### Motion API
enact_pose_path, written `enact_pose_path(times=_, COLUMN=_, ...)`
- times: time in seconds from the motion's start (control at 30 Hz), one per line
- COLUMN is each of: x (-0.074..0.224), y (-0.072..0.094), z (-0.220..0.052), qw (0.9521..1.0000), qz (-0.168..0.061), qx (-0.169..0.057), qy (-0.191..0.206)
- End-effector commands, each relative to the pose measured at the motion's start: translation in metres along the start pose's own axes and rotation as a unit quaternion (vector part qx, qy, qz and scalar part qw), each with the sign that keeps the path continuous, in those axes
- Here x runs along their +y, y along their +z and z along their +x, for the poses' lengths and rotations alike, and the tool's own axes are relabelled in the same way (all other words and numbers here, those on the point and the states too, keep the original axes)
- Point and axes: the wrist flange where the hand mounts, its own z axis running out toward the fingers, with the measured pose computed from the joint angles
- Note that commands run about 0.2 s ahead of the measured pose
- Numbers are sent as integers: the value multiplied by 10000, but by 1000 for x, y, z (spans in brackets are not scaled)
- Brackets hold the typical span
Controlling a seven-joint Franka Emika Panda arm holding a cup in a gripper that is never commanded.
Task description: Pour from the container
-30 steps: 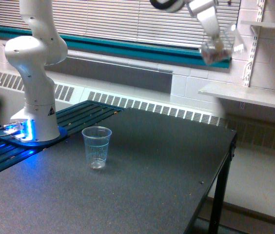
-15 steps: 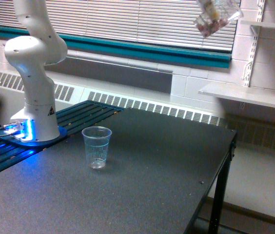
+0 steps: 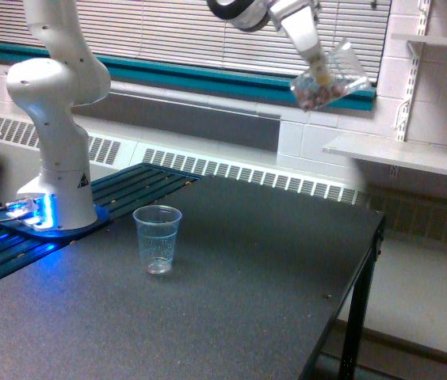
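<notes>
Hand (image 3: 312,57) high above table (image 3: 231,269), closed on clear tumbler (image 3: 330,77), which is tilted, mouth twd the exterior view's right and up. Small dark/reddish bits sit in tumbler's low end, just below hand. Slim clear cup (image 3: 157,238) stands upright on table, well below hand, off twd the exterior view's left, near arm base (image 3: 57,198).

Dark table (image 3: 231,301) w/ black legs; window blinds (image 3: 168,32), teal sill, white brick wall, shelf (image 3: 402,154) at exterior view's right.
</notes>
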Motion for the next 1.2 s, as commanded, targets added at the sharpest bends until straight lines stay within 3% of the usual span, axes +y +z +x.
enact_pose_path(times=0.03, x=20, y=1, z=2, qw=9998, qz=-78, qx=151, qy=-82)
enact_pose_path(times=0.53, x=95, y=23, z=-16, qw=9985, qz=-526, qx=103, qy=-111)
enact_pose_path(times=1.2, x=155, y=23, z=-49, qw=9956, qz=-900, qx=71, qy=-238)
